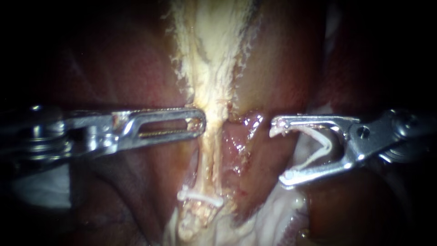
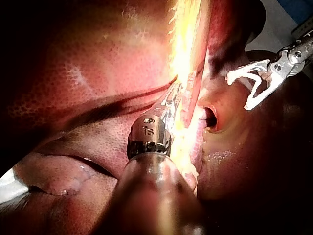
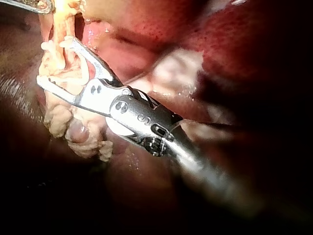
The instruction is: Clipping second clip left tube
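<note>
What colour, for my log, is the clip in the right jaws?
The clip is white; endoscope view shows it best.

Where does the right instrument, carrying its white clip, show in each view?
Endoscope: right instrument mid-right, holding the clip, apart from the pale strand.
Left wrist: right instrument across the pale strand from the left instrument.
Right wrist: right instrument, tip overlapping the pale strand.
Shared landmark: the pale strand.

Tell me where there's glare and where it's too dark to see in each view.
Endoscope view: light centres on the pale tissue strip, the left instrument glints, the right instrument and the clip in its jaws are lit, the edges go black. Left wrist view: glare burns out the strip ahead of the left instrument. Right wrist view: shadow swallows the bottom edge.
</note>
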You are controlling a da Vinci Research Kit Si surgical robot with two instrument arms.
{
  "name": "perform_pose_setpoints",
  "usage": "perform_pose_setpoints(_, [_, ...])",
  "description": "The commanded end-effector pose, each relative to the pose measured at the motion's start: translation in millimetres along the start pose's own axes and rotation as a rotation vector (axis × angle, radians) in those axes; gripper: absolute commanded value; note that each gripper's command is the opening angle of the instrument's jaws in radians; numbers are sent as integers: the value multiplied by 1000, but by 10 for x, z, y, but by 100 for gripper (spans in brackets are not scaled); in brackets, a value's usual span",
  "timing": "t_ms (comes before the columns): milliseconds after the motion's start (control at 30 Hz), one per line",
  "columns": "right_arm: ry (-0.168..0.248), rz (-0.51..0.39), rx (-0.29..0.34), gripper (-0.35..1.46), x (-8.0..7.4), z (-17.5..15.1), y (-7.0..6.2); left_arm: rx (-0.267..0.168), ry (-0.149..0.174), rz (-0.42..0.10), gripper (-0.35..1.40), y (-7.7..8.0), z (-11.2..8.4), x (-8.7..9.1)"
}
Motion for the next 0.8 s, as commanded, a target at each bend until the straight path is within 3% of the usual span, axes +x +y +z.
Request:
perform_pose_setpoints(33, [0,0,0,59,0,0,0,0,0,0,-35,0,0,0])
perform_pose_setpoints(200, [0,-1,0,59,0,1,-1,3,5,-1,-35,-1,-11,-4])
perform_pose_setpoints(567, [-17,-12,1,59,-12,22,-7,-29,-9,-10,-35,-11,-71,-14])
perform_pose_setpoints(800, [-27,-26,29,59,-29,56,-12,-36,-14,-8,-35,-6,-78,-14])
